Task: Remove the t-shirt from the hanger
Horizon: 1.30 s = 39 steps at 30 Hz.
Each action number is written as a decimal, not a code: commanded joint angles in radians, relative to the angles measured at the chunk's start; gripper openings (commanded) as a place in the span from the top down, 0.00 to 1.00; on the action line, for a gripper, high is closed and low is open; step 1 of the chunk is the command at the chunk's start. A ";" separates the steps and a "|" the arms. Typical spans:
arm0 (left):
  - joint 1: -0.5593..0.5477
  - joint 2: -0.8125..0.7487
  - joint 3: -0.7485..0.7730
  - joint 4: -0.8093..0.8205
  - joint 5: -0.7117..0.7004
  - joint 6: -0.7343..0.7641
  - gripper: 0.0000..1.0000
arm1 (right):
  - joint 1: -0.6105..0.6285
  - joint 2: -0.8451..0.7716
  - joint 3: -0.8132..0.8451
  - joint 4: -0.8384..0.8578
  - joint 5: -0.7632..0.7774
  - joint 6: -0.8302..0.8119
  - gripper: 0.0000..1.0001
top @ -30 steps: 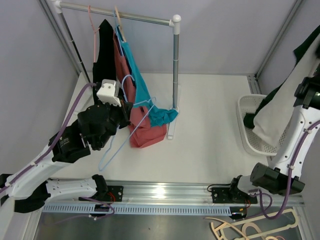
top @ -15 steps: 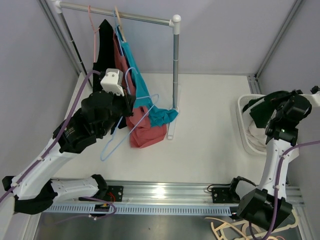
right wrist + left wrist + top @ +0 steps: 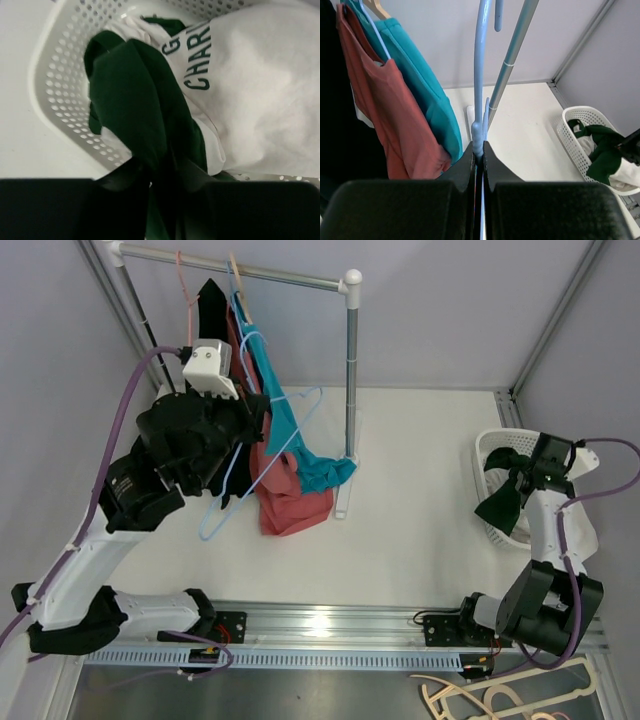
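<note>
The t-shirt, dark green and white with green lettering (image 3: 260, 100), lies bunched in the white basket (image 3: 55, 75) at the right. My right gripper (image 3: 162, 172) is opening around its dark green fabric (image 3: 130, 90) just above the basket; in the top view the gripper (image 3: 520, 480) is at a green flap (image 3: 498, 504) over the basket rim (image 3: 487, 455). My left gripper (image 3: 478, 150) is shut on the bare light blue hanger (image 3: 480, 75) and holds it up beside the hanging clothes; this also shows in the top view (image 3: 285, 435).
A clothes rack stands at the back left, with a rail (image 3: 250, 270) and an upright post (image 3: 352, 370). Black (image 3: 210, 330), red (image 3: 290, 500) and teal (image 3: 320, 470) garments hang from it. Wooden hangers (image 3: 500, 702) lie below the front rail.
My right arm has come down from high up, lowering the t-shirt into the basket. My left arm has lifted the blue hanger up and back toward the rail.
</note>
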 commanded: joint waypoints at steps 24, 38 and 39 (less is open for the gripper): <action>0.113 0.638 0.711 0.064 -0.238 0.193 0.99 | 0.029 -0.364 0.467 -0.165 -0.083 -0.174 0.25; 0.119 0.791 0.716 0.426 -0.281 0.379 0.99 | 0.034 -0.376 0.500 -0.174 -0.173 -0.171 0.24; 0.119 0.799 0.725 0.463 -0.292 0.397 0.99 | 0.035 -0.376 0.503 -0.173 -0.180 -0.171 0.24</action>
